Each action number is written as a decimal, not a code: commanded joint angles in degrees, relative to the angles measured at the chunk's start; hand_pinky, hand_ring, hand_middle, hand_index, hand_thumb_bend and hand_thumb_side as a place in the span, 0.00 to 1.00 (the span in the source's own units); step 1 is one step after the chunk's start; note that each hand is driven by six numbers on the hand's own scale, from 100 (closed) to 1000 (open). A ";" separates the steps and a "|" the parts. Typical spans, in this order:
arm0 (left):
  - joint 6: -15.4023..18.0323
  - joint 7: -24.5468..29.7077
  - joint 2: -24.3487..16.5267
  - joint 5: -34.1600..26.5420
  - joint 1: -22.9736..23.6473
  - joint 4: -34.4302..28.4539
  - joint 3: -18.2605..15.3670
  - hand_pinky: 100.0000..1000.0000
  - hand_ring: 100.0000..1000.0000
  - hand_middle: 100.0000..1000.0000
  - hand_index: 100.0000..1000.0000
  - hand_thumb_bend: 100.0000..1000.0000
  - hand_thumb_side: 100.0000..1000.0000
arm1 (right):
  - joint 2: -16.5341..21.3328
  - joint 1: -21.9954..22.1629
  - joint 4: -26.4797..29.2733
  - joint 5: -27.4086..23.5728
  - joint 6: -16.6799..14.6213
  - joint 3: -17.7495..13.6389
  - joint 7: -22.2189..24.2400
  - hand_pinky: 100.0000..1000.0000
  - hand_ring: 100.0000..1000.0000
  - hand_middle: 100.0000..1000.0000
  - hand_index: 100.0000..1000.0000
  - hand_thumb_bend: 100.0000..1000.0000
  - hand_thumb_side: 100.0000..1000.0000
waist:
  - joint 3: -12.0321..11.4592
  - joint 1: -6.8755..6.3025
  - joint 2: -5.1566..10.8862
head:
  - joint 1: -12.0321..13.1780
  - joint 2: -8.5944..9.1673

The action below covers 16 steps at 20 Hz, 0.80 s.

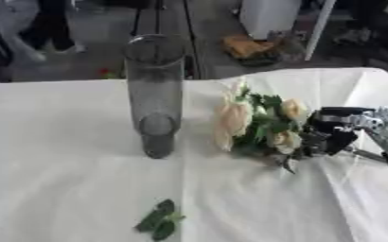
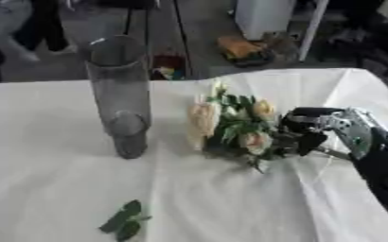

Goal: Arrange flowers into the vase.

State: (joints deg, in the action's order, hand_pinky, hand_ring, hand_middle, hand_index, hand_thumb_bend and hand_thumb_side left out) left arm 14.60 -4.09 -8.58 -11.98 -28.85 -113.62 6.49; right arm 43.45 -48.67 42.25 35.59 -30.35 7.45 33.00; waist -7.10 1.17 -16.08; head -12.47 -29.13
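Observation:
A tall clear glass vase (image 1: 154, 94) stands upright on the white tablecloth, left of centre. To its right lies a bunch of cream roses (image 1: 255, 125) with green leaves, blooms pointing toward the vase. My right hand (image 1: 336, 130) comes in from the right edge with its fingers curled round the stem end of the bunch, low over the cloth. No left hand shows in either view.
A loose sprig of green leaves (image 1: 159, 220) lies on the cloth near the front. The white cloth (image 1: 65, 165) covers the whole table; its far edge runs behind the vase. Beyond it are a floor, an orange object (image 1: 245, 47) and a white post.

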 commanded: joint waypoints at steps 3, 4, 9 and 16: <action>-0.02 0.18 -0.31 0.38 -0.77 -0.98 -0.02 0.67 0.65 0.85 0.92 0.26 0.92 | 1.51 -0.31 1.21 -2.10 0.22 0.14 -4.17 0.00 0.00 0.00 0.00 0.16 0.19 | 0.10 -0.16 0.83 | -0.11 0.61; -0.01 0.18 -0.32 0.41 -0.78 -0.98 -0.03 0.67 0.65 0.85 0.92 0.26 0.92 | 1.51 -0.24 1.27 -2.31 0.15 0.27 -4.75 0.00 0.00 0.00 0.00 0.14 0.18 | 0.08 -0.17 0.83 | -0.12 0.66; -0.18 0.40 -0.34 0.53 -0.70 -0.98 0.06 0.67 0.65 0.85 0.92 0.25 0.93 | 1.52 -0.35 1.45 -3.71 -0.59 0.30 -6.06 0.00 0.00 0.00 0.00 0.14 0.16 | 0.12 -0.23 0.80 | -0.14 0.70; -0.34 0.63 -0.38 0.52 -0.60 -0.98 0.12 0.67 0.65 0.85 0.92 0.25 0.93 | 1.78 -1.25 2.12 -7.24 -0.25 0.15 -2.98 0.00 0.00 0.00 0.00 0.14 0.17 | 0.08 -0.31 0.83 | 0.06 0.53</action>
State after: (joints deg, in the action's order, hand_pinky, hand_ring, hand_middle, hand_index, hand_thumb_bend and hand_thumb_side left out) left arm 14.24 -3.72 -8.58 -11.58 -28.85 -113.62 6.50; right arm 43.42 -48.50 43.03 29.50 -30.70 7.88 29.31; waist -7.08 0.84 -16.26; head -12.44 -29.07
